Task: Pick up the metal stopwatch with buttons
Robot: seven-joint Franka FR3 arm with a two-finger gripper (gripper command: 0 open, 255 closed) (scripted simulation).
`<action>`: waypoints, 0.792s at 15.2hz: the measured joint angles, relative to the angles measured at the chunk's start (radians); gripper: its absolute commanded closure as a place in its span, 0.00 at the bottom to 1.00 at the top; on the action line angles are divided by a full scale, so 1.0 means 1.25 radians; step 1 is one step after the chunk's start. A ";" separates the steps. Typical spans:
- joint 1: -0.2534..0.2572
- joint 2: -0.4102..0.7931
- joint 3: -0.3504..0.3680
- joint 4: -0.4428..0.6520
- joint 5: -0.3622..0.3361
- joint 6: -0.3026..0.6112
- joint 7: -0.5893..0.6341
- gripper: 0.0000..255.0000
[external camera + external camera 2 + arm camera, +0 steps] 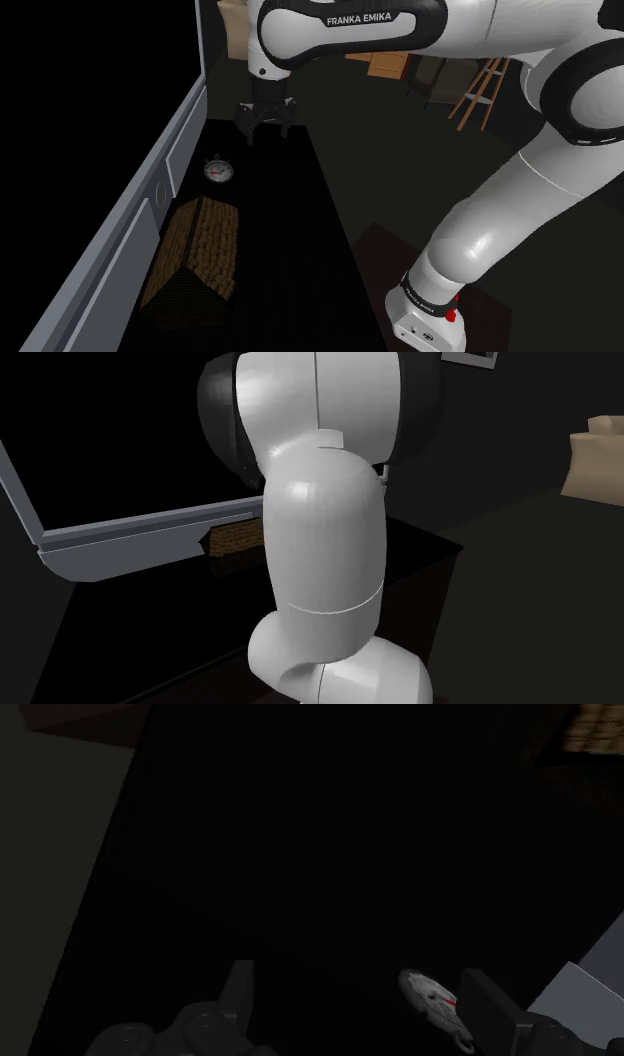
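A small round stopwatch (218,169) with a pale dial and a silvery rim lies flat on the dark tabletop (280,250) near the grey wall. My black gripper (268,132) hangs open above the table, a little past the stopwatch and toward the shoulder view's right. In the wrist view the stopwatch (435,1000) shows a red mark and sits down below, close beside one of the fingers (488,1000). The other finger stands well apart, and the gripper (365,1002) touches nothing.
A brown woven, roof-shaped block (200,250) stands on the table nearer the stand than the stopwatch, also seen behind the arm (235,539). A grey panelled wall (120,235) borders the table's left side. Wooden furniture (388,64) and a ladder (482,92) stand far behind.
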 measured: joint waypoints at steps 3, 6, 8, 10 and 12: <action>0.003 0.103 0.024 0.076 -0.028 0.010 0.073 0.00; 0.012 0.209 0.038 0.161 -0.062 0.012 0.142 0.00; 0.026 0.277 0.043 0.217 -0.085 0.011 0.188 0.00; 0.040 0.349 0.042 0.282 -0.107 0.006 0.225 0.00; 0.053 0.401 0.039 0.328 -0.123 0.003 0.250 0.00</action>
